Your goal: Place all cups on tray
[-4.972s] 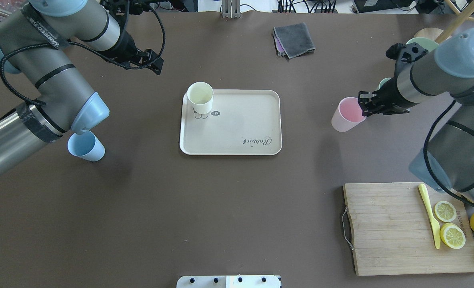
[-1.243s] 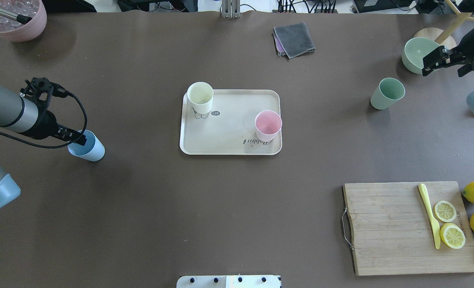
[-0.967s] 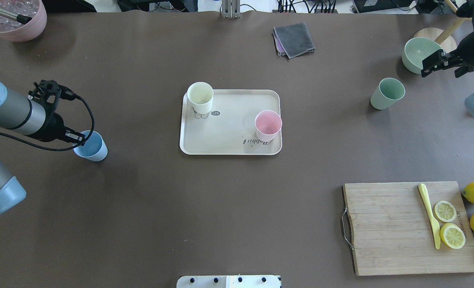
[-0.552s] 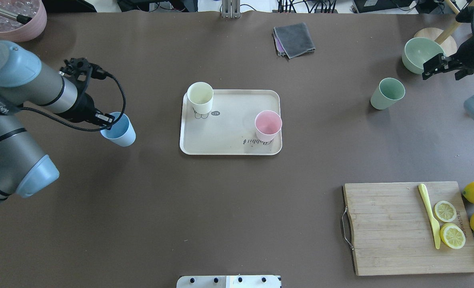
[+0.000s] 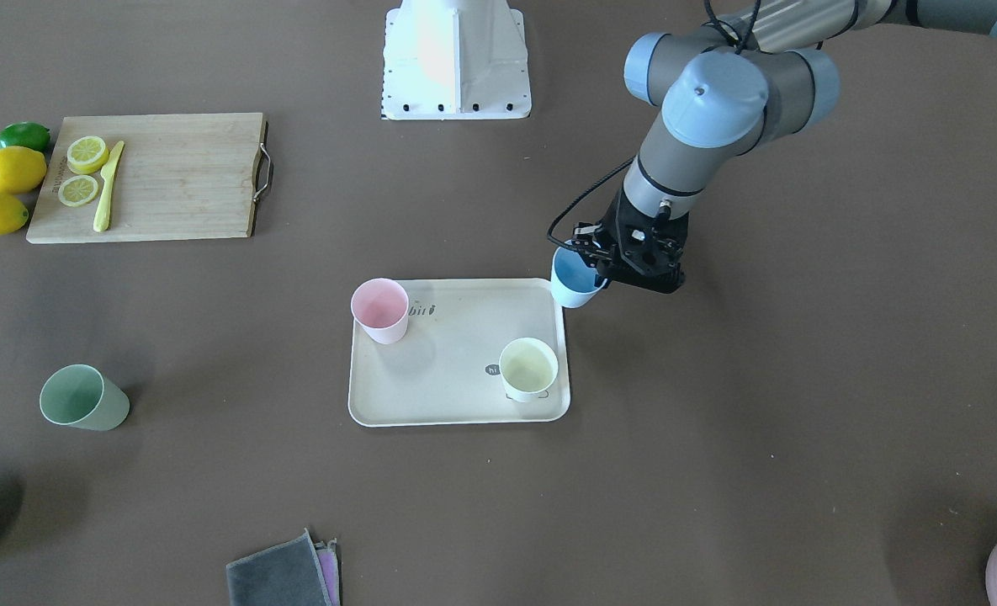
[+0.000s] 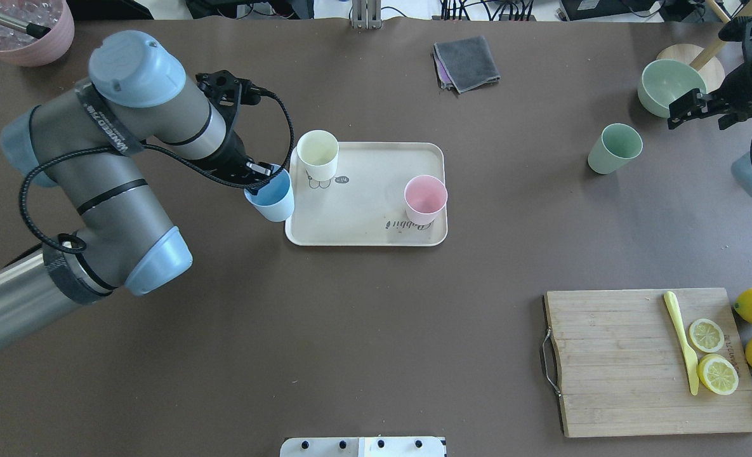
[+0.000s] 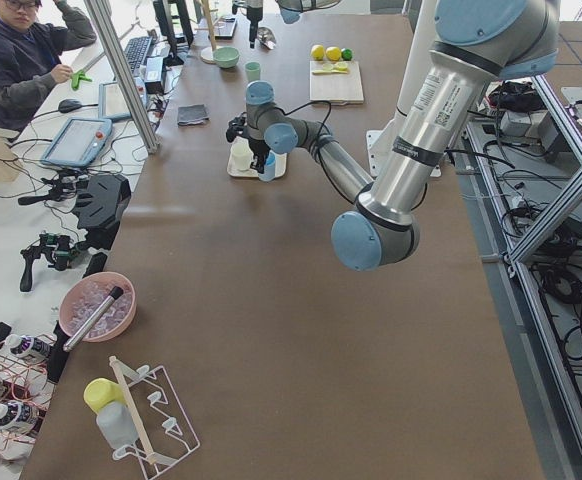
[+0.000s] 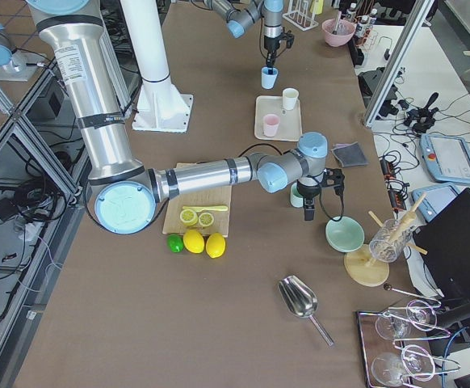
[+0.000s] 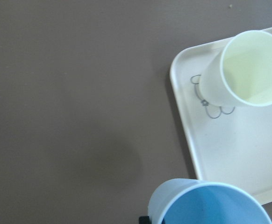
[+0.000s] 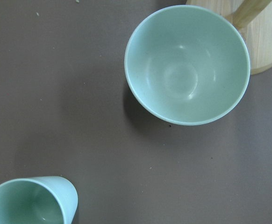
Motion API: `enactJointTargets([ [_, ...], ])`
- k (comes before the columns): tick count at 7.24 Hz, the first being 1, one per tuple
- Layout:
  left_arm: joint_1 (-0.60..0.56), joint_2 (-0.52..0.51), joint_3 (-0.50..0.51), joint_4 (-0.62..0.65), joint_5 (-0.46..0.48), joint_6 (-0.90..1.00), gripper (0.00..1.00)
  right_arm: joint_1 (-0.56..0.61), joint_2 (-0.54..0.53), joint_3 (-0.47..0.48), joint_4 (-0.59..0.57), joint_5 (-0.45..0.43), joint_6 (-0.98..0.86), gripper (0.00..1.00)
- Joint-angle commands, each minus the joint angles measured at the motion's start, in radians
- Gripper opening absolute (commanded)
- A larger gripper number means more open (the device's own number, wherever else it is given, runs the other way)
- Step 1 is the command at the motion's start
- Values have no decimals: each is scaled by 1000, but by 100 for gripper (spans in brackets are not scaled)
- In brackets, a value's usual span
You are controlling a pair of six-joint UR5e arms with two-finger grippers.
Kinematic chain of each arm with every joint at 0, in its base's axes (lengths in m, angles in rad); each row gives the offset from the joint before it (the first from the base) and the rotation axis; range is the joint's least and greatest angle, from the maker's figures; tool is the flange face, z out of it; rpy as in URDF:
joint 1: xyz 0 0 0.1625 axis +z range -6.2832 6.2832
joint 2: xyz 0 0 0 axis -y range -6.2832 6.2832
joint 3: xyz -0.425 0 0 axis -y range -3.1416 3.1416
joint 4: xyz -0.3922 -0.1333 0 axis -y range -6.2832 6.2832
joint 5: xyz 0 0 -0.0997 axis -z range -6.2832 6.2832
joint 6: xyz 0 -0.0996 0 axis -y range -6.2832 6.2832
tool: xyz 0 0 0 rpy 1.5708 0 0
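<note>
My left gripper is shut on the rim of the light blue cup and holds it lifted beside the left rim of the cream tray. In the front view the blue cup hangs at the tray's corner. The white cup and pink cup stand on the tray. The sage green cup stands on the table at the right. My right gripper is open and empty, above the table just beyond the green cup.
A green bowl sits at the far right, next to my right gripper. A grey cloth lies at the back. A wooden cutting board with a knife and lemon slices is at the near right. A pink pot is at the back left.
My left gripper closed on the blue cup, lifted it and carried it right to the tray's left edge. The pink cup, held by my right gripper 5 s ago, stands on the tray.
</note>
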Motion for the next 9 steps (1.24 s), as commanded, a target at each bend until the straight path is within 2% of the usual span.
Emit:
enactJointTargets([
  [1,65,-68,112,-101,59,-86,0,-6,3,-4,1,0,2,100],
  [3,65,-71,197,-206,67,-87,0,-6,6,-4,1,0,2,100],
  [4,65,-72,195,-207,67,-84,18,-6,6,-3,1,0,2,100],
  [5,65,-72,189,-206,67,-77,97,-8,6,-4,1,0,2,100],
  [7,19,-71,111,-165,53,-78,98,-13,20,-3,1,1,30,100],
  [8,-65,-69,81,-93,-41,-34,98,-41,38,-4,1,-2,91,100],
  [9,-163,-49,58,-38,-110,95,98,-71,47,-7,1,-14,128,99],
])
